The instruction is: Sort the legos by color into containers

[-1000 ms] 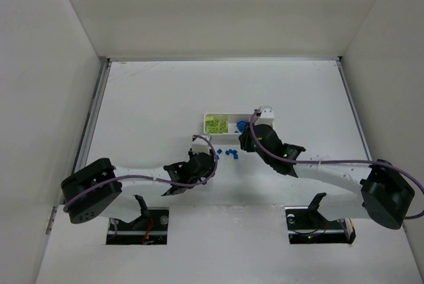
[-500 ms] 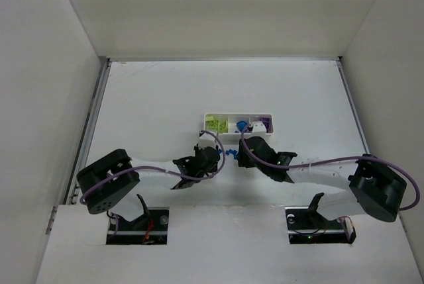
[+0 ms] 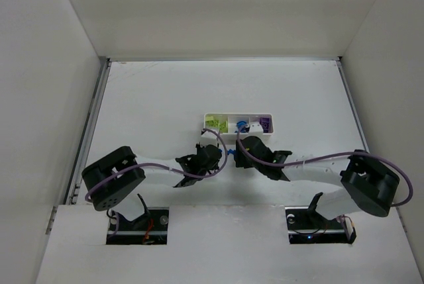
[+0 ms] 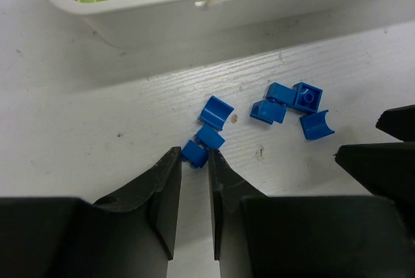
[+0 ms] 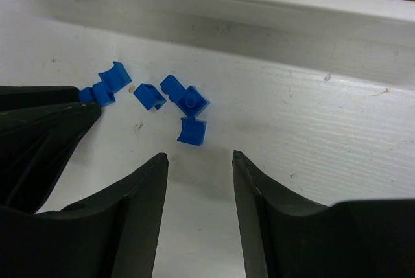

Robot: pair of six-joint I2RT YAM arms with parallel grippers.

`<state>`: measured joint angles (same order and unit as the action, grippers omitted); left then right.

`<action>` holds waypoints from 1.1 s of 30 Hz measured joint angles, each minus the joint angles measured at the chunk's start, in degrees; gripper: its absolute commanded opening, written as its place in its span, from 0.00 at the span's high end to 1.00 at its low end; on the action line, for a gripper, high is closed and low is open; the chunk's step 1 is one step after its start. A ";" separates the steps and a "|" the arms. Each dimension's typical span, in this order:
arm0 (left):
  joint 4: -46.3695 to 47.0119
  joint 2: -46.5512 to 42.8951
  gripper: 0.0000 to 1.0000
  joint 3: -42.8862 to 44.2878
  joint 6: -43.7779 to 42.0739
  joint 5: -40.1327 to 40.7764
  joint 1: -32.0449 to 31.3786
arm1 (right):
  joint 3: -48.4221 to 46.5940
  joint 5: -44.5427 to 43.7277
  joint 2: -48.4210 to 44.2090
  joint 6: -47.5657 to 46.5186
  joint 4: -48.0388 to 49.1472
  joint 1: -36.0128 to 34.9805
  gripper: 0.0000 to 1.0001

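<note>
White, boxed-in bench under soft, even light.
The pale bench [image 3: 152, 98] is enclosed by a plain back wall [image 3: 225, 12], a left wall [image 3: 40, 98] and a right wall [image 3: 391, 65]. A metal rail [image 3: 93, 122] lines its left edge, and small scuffs mark its surface.

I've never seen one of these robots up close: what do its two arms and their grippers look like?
Both the left arm and the right arm have slim white links between bulky black joints, with a thin purple cable along each. The left gripper and right gripper each have two matte black fingers tapering toward the tips.
</note>
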<state>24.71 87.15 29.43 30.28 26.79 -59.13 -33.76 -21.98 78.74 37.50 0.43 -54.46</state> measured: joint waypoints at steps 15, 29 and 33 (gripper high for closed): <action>-5.05 -13.31 0.86 -4.74 0.70 -0.50 1.14 | -6.16 -1.20 10.03 -0.20 -0.57 -0.09 0.62; -5.66 -15.47 0.85 0.63 1.27 -4.87 4.50 | -4.24 -6.54 3.74 0.46 -3.69 -2.69 0.74; -4.17 -10.32 0.85 7.10 1.18 -6.67 4.52 | -2.64 -6.80 -3.67 0.70 -4.09 -2.62 0.74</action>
<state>20.53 76.84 36.53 31.46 20.12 -54.61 -36.40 -28.77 75.07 38.20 -3.66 -57.08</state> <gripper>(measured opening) 0.174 0.264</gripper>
